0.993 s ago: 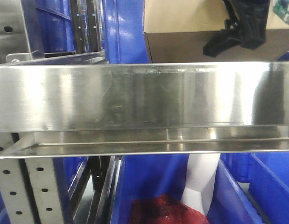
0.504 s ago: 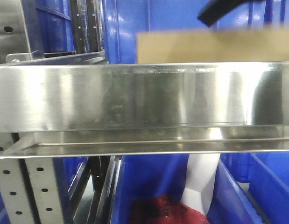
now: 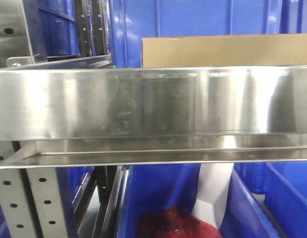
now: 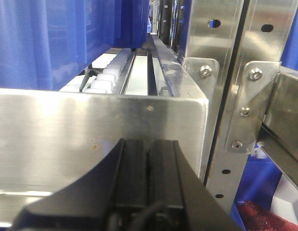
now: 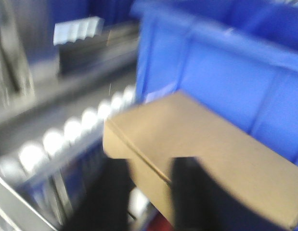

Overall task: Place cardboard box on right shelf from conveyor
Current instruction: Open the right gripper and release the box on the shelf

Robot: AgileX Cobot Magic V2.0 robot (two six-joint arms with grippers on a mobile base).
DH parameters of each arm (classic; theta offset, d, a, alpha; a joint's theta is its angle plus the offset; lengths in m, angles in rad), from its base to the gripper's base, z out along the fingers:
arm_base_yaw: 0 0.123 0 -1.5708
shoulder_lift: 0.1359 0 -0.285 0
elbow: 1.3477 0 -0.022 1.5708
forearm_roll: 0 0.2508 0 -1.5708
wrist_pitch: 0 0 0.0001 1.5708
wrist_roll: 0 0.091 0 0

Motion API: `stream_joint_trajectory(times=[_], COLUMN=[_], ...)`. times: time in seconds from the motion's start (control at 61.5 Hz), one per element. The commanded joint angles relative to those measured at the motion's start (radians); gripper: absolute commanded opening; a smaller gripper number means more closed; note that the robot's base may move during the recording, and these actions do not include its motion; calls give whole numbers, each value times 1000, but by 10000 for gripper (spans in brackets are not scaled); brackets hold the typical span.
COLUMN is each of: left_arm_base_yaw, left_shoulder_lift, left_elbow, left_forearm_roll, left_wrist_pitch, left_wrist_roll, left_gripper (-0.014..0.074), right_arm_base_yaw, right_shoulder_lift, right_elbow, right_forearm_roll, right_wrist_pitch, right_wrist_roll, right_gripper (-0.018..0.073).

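1. My right gripper [image 5: 149,192] has left the front view since half a second ago.
2. I see the cardboard box [image 3: 225,50] behind the right shelf [image 3: 153,101] lip, at 1 o'clock.
3. Right fingers spread, apart from the box.
4. Left gripper [image 4: 148,159] fingers pressed together, empty.

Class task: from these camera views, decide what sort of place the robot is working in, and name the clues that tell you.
Probably a warehouse or factory storeroom. Clues: a stainless-steel rack shelf on perforated uprights, rows of blue plastic bins, and a plain cardboard box sitting behind the shelf lip on roller tracks.
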Motion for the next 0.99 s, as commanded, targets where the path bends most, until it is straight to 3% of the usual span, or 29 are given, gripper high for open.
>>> stream_joint_trajectory(times=[0.0, 0.781, 0.895, 0.976], left_arm_base_yaw=[-6, -6, -6, -6], left_shoulder_lift=[-13, -13, -13, -13], left_elbow=[10, 10, 10, 10], left_forearm_roll=[-6, -6, -6, -6], left_wrist_pitch=[-85, -85, -85, -85], left_wrist_roll=[0, 0, 0, 0], left_gripper=[-116, -116, -116, -116], right_arm_base_yaw=[1, 1, 0, 0], right_shoulder_lift=[-88, -169, -171, -187], right_elbow=[28, 59, 66, 91], right_forearm_roll=[20, 20, -1, -71], right_wrist_pitch=[-140, -145, -154, -163], right_wrist_roll=[61, 61, 63, 122], right_gripper=[68, 57, 57, 57])
